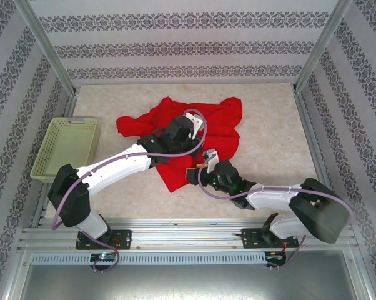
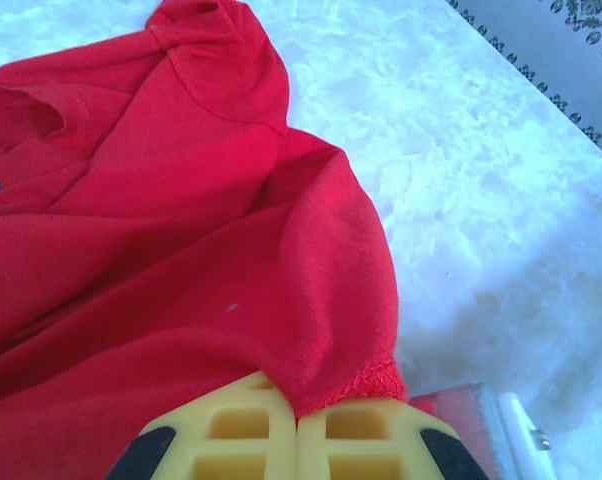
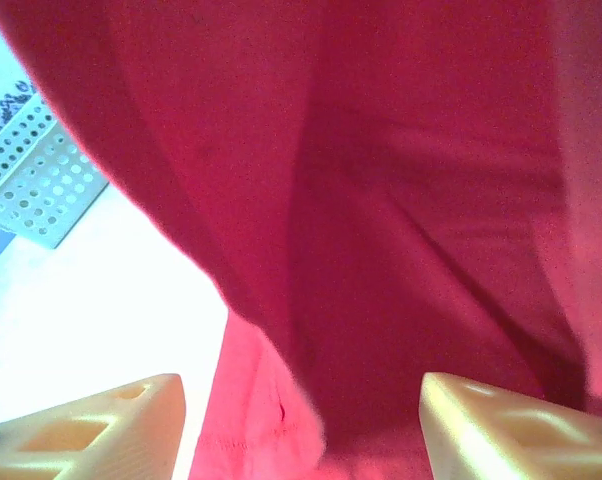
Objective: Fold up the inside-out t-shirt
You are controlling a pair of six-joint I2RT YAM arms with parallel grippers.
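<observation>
The inside-out t-shirt (image 1: 203, 134) is bright red and lies crumpled in the middle of the pale table. My left gripper (image 1: 199, 127) sits over the middle of the shirt. In the left wrist view its yellow fingers (image 2: 241, 430) are pressed together, shut on a stitched hem fold of the shirt (image 2: 181, 250). My right gripper (image 1: 193, 174) is at the shirt's near edge. In the right wrist view that gripper (image 3: 301, 430) stands open, fingers wide apart. Red cloth (image 3: 381, 200) hangs loosely ahead of them and between them.
A pale green basket (image 1: 66, 147) stands at the table's left edge, and its perforated corner (image 3: 36, 180) shows in the right wrist view. Bare table (image 1: 275, 137) lies to the right of the shirt. Patterned walls and metal posts enclose the table.
</observation>
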